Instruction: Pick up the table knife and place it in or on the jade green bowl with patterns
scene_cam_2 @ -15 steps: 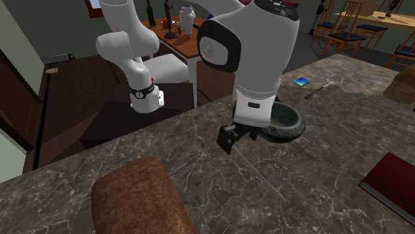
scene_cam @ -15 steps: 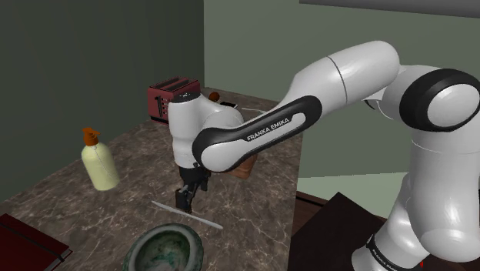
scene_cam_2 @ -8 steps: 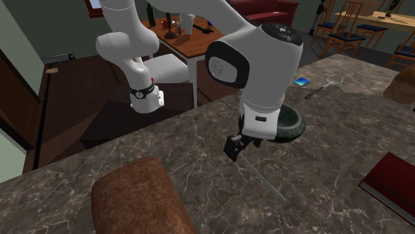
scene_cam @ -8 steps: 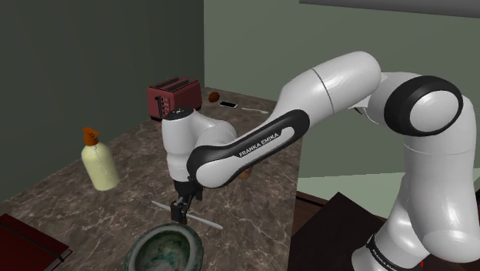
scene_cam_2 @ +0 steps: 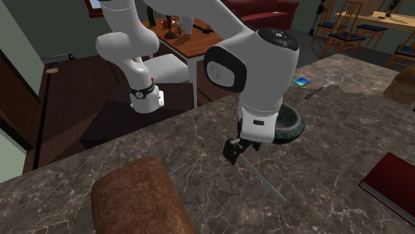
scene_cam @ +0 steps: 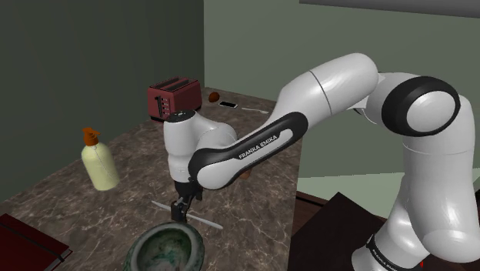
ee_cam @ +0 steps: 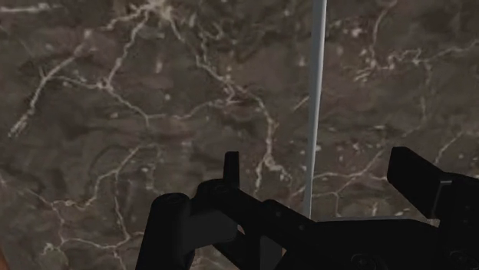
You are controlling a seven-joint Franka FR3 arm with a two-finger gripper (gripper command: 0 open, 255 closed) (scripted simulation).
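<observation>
From where I stand by the stand, a dark marbled bench (scene_cam: 54, 196) runs away from me. At its far left near corner lies a dark red book (scene_cam: 23, 240). Right of it stands a cream bottle (scene_cam: 98, 163) with an orange cap. Farther back is a red toaster (scene_cam: 173, 98).

Next, toward the near edge, the knife (scene_cam: 206, 222) lies flat on the stone, a thin pale strip. The green mottled bowl (scene_cam: 165, 250) sits just in front of it, close beside it. The white arm (scene_cam: 338, 77) reaches in from the right and bends down over the knife's middle.

The jaws are open and low above the bench. Seen along the hand, the knife (ee_cam: 315, 115) runs straight out between the two black fingers (ee_cam: 230, 172), about midway, and neither touches it.

The step in hand looks like the grasp. To do it well, I judge the hand should sink until the tips nearly meet the stone, then close squarely across the narrow width. The blade is thin and flat, so a high pinch could miss it. An off-centre squeeze could spin it or let one end droop on the lift toward the bowl (scene_cam_2: 292, 126).
</observation>
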